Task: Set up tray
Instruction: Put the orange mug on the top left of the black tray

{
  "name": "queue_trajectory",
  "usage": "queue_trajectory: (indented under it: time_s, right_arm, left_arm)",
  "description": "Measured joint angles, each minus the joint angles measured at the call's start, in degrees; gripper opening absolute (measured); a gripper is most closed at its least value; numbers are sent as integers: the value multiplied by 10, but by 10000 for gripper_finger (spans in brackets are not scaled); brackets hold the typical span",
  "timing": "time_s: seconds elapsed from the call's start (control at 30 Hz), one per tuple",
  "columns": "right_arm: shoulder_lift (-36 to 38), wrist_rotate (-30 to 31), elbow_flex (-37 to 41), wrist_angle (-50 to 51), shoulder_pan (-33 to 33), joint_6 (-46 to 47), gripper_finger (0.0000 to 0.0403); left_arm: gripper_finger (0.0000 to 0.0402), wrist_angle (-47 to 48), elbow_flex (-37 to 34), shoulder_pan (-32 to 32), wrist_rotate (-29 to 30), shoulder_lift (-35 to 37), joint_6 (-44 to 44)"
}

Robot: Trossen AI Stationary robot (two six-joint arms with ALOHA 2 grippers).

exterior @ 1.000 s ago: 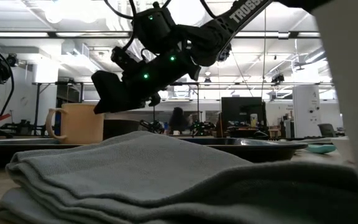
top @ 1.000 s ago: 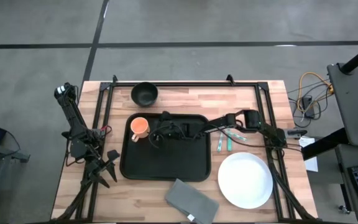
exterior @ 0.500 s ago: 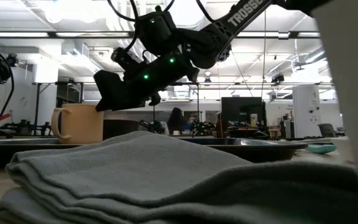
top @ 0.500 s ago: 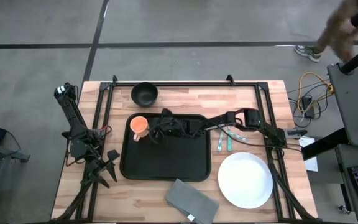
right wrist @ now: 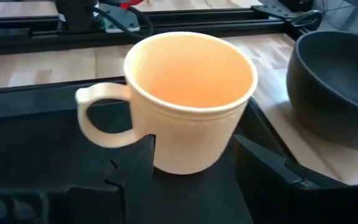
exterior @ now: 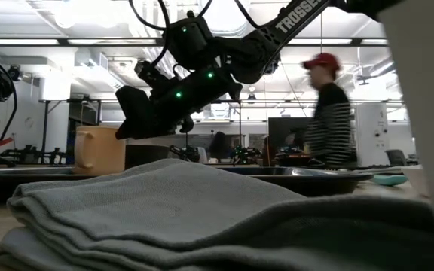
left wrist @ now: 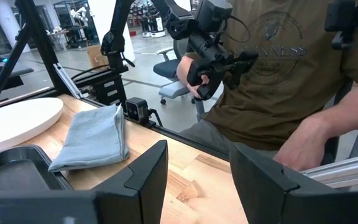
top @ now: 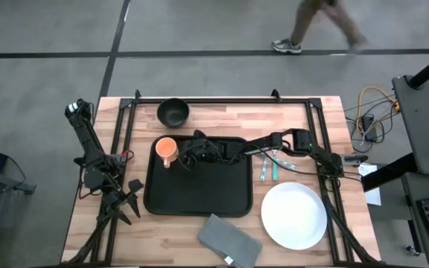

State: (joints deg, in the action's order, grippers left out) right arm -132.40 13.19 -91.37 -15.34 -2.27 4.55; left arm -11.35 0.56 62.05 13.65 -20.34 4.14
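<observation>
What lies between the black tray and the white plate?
Two utensils with teal handles lie on the wood between the large flat black tray and the round white plate, seen in the high view.

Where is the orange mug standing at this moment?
In the high view the orange mug stands upright in the far left corner of the tray, near the black bowl, with the open right gripper just beside it.

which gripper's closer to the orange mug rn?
Right. The right gripper hovers open over the tray, right beside the orange mug. The left gripper waits off the tray's left edge, well away.
</observation>
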Motion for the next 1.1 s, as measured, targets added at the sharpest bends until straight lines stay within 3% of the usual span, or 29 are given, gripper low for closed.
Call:
queue_trajectory:
  time_s: [0.37,1.1]
  right_arm:
    - [-57,-17,-22,-15,6,22,201]
    - [-58,-10,-50,-35,-21,26,201]
  left_arm:
    - [155,0,0,0,0,0,0]
    - [155,0,0,0,0,0,0]
